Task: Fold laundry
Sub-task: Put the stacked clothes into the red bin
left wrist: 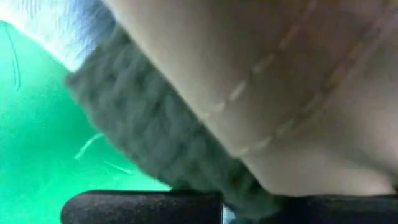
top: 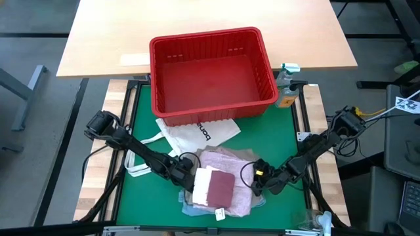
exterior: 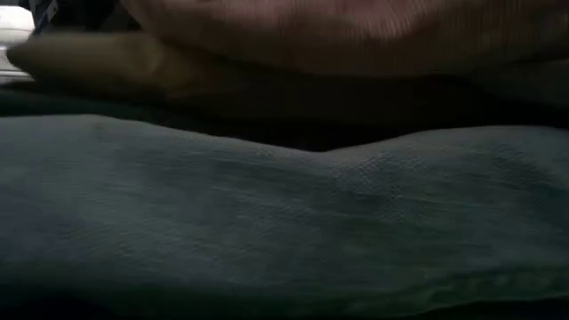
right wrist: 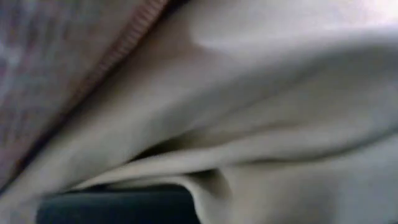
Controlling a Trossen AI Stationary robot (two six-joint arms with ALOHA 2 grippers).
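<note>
A: High view, at the worktop (top: 141,124): the left gripper (top: 186,172) has its fingers pinched on the left edge of the laundry (top: 226,172), grey-green knit and beige cloth caught between them.

B: And the right gripper (top: 260,180)?

A: Buried in beige folds at the pile's right edge; whether its fingers are pinching, I cannot tell. The pile, maroon piece (top: 220,189) on top, lies near the front edge, before the tote bag (top: 197,133) and red basket (top: 210,72).

Maroon cloth (top: 220,188) tops mottled pink laundry (top: 231,164); slotted basket (top: 210,44) red.
</note>
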